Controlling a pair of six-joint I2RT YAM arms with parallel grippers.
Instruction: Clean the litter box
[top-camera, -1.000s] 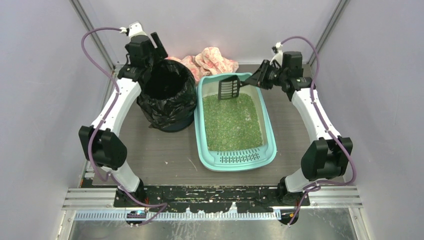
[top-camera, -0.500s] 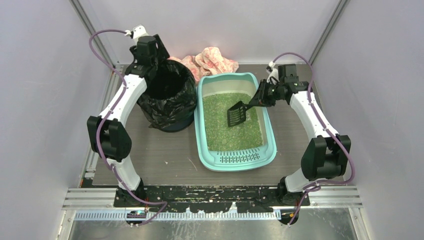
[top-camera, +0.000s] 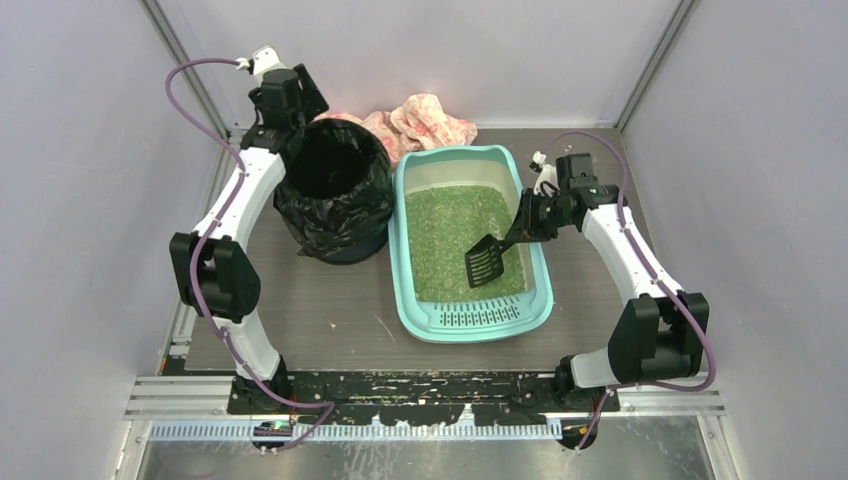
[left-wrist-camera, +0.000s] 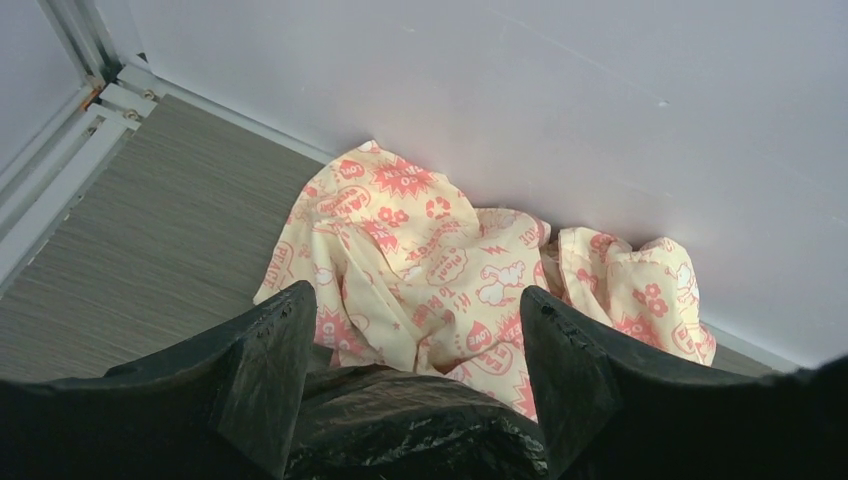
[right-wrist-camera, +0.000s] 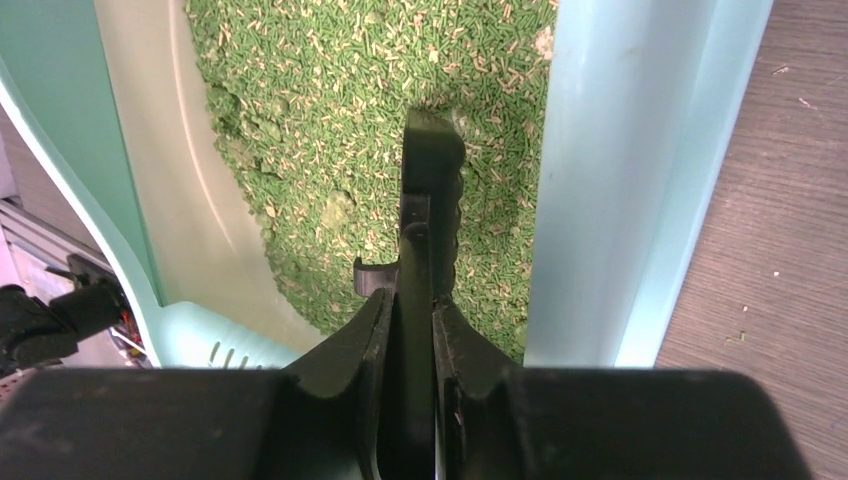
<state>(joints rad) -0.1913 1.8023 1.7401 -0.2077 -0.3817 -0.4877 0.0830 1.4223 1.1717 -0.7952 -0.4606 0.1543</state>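
One mint-teal litter box (top-camera: 470, 325) sits on the grey wood-grain table (top-camera: 320, 310), roughly midway between the two arms, with its slotted lip at the end nearest the arm bases. I can read no brand or label on the box. Green pellet litter (top-camera: 445, 230) covers its floor.

The right gripper (top-camera: 528, 225) hangs over the box's right wall. Its two fingers are pressed onto the handle of one black slotted litter scoop (top-camera: 484, 262). The scoop's head slants down into the box's near right part, close to the lip. In the right wrist view the gripper (right-wrist-camera: 410, 305) clamps the scoop (right-wrist-camera: 432, 160) seen edge-on, and its far end meets the litter (right-wrist-camera: 320, 100) well clear of the box's walls (right-wrist-camera: 590, 180).

One round bin lined with a black bag (top-camera: 330, 220) stands just left of the box. The left gripper (top-camera: 300, 90) is over the bin's far rim. In its wrist view the gripper (left-wrist-camera: 412, 310) is spread wide with the black bag's rim showing between the fingers.

Behind the box's far end, against the back wall, lies a crumpled cream cloth (top-camera: 430, 118) with pink cartoon print. Up close the cloth (left-wrist-camera: 400, 240) shows the word "LOVE" upside down. The other bubble words are too small to read. Whether it is one piece or two I cannot tell.
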